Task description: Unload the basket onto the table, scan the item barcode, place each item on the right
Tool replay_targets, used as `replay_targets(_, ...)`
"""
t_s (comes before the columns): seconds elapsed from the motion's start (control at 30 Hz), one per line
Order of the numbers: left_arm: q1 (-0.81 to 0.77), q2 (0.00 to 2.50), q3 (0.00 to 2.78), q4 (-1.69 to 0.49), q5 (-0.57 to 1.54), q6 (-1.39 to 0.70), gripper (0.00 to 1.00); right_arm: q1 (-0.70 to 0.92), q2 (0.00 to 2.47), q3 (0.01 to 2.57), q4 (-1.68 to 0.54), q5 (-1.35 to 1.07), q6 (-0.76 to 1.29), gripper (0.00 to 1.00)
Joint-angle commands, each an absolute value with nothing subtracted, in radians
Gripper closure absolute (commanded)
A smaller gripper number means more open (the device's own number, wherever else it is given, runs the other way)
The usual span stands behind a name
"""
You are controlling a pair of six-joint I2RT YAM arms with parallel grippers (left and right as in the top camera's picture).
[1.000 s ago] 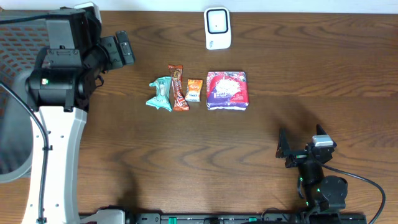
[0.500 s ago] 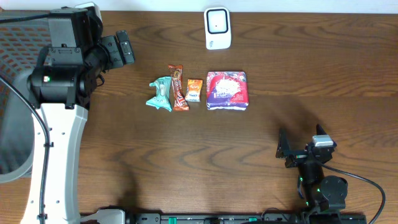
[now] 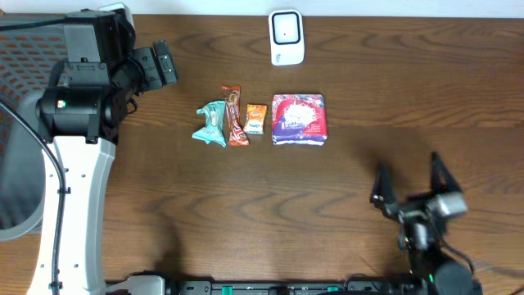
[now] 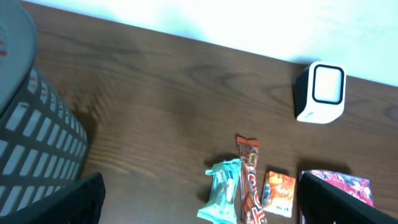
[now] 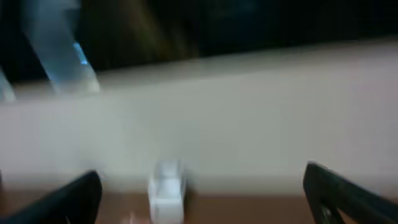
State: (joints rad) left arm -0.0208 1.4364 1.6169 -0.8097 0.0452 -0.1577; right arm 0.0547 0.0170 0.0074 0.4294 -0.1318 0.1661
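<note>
Nearest the robot's base, the right gripper (image 3: 407, 166) hangs over the bare right side of the table (image 3: 270, 213). Its 2 fingers are spread wide with nothing between them. Its wrist camera is smeared with blur (only 2 dark fingertips at the lower corners, a pale band and a small white blob low in the middle can be made out).

Farther out, about the middle of the table, 4 packets lie in a row running left to right, and neither arm touches any of them. At the left end is a teal packet (image 3: 211, 124), crumpled and lying slightly askew. Just beside it, touching or nearly so, is a brown candy bar (image 3: 235, 115), set lengthwise away from the robot. Next comes a small orange packet (image 3: 256, 119). After a narrow gap comes a purple pack (image 3: 300, 120), the largest of the 4, with red and white print on top that is too small to read.

The left gripper (image 3: 166, 64) sits farther back and well to the left of the row, raised above the table. Its fingers are also wide apart and empty. Its wrist camera looks past both fingertips at the row, with a grey mesh bin (image 4: 37, 143) on the left.

Farthest out, near the back edge, stands a white scanner (image 3: 286, 37) with a dark-rimmed window. It sits roughly behind the purple pack's left edge and well apart from the row.
</note>
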Motion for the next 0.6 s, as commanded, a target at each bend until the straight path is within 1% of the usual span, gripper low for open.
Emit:
replay_targets(0.0, -0.018, 1.443, 1.627, -0.811, 0.033, -0.162, 0.02, 0.053, 0.007, 0.007, 0.657, -0.167, 0.233, 0.01)
replay_targets(0.03, -0.018, 1.443, 1.627, -0.811, 0.033, -0.162, 0.02, 0.053, 0.010, 0.010, 0.728, -0.167, 0.230, 0.01)
replay_targets(0.1, -0.018, 1.443, 1.627, -0.811, 0.033, -0.162, 0.02, 0.053, 0.028, 0.037, 0.795, -0.172, 0.214, 0.01)
replay_targets(0.17, -0.018, 1.443, 1.627, -0.811, 0.033, -0.162, 0.02, 0.053, 0.061, 0.091, 0.761, -0.225, 0.148, 0.01)
replay_targets(0.23, -0.018, 1.443, 1.627, -0.811, 0.033, -0.162, 0.02, 0.053, 0.139, 0.197, 0.618, -0.317, 0.043, 0.01)
replay_targets(0.3, -0.018, 1.443, 1.627, -0.811, 0.033, -0.162, 0.02, 0.053, 0.222, 0.299, 0.457, -0.371, -0.014, 0.01)
replay_targets(0.43, -0.018, 1.443, 1.627, -0.811, 0.033, -0.162, 0.02, 0.053, 0.497, 0.577, 0.090, -0.423, -0.089, 0.01)
replay_targets(0.57, -0.018, 1.443, 1.627, -0.811, 0.033, -0.162, 0.02, 0.054, 0.791, 0.865, -0.198, -0.434, -0.107, 0.01)
